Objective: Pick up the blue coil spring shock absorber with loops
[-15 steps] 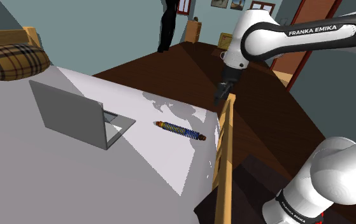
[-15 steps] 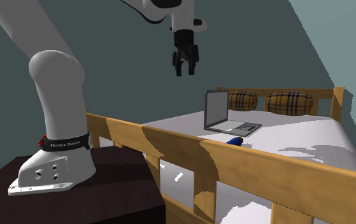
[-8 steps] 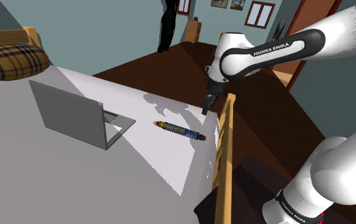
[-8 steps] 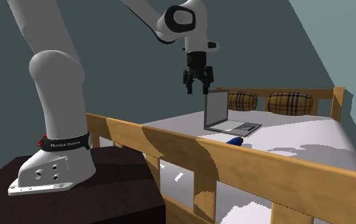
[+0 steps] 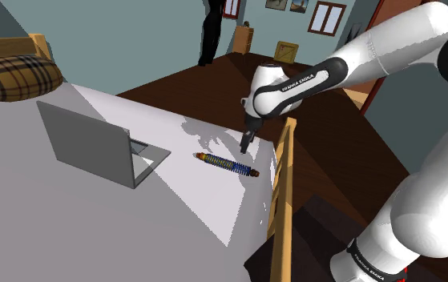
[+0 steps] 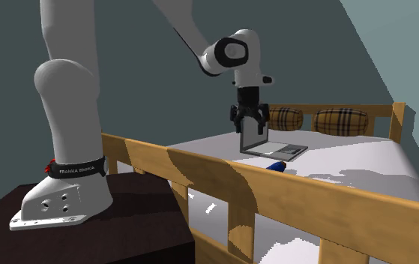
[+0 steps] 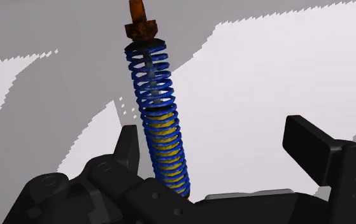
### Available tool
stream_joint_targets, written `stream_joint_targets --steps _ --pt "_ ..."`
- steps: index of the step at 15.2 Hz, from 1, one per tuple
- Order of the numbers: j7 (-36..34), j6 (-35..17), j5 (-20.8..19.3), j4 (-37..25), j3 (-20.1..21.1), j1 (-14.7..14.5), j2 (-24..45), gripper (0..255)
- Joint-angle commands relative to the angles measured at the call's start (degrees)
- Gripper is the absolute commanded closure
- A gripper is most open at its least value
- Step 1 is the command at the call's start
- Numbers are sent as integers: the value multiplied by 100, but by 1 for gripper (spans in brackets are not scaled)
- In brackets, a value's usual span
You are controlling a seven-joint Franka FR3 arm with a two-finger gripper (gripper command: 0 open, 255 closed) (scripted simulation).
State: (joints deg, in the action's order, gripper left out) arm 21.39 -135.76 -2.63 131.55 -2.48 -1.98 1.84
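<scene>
- Your gripper (image 5: 246, 145) (image 6: 249, 130) (image 7: 216, 137) is hanging fingers-down over the bed (image 5: 70, 216) (image 6: 350, 161), above the end of the shock absorber (image 5: 226, 165) (image 6: 276, 165) (image 7: 157, 121) nearest the wooden rail (image 5: 281, 188) (image 6: 222, 176).
- Its fingers (image 7: 310, 143) are standing wide apart and are gripping nothing.
- The shock absorber is lying flat on the pale sheet, between the laptop (image 5: 94, 144) (image 6: 264, 135) and the rail.
- In the wrist view you are seeing a blue coil over a yellow core, with an orange-brown fitting at the far end.
- There the coil is running between the two fingers, closer to one of them, and the gripper is holding off above it.
- The laptop is sitting open, near the shock absorber.
- Plaid pillows (image 5: 14, 76) (image 6: 340, 120) are resting at the head of the bed, well apart from the shock absorber.
</scene>
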Motion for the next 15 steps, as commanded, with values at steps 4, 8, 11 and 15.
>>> stream_joint_targets --steps 4,8,11,15 --pt "394 -601 -78 -564 3 31 1150 0" --pt "654 -895 -165 -1179 33 57 2047 0" --pt "799 -1019 -229 -1612 53 69 2596 0" --pt "778 -1241 -239 -1638 47 67 2845 0"
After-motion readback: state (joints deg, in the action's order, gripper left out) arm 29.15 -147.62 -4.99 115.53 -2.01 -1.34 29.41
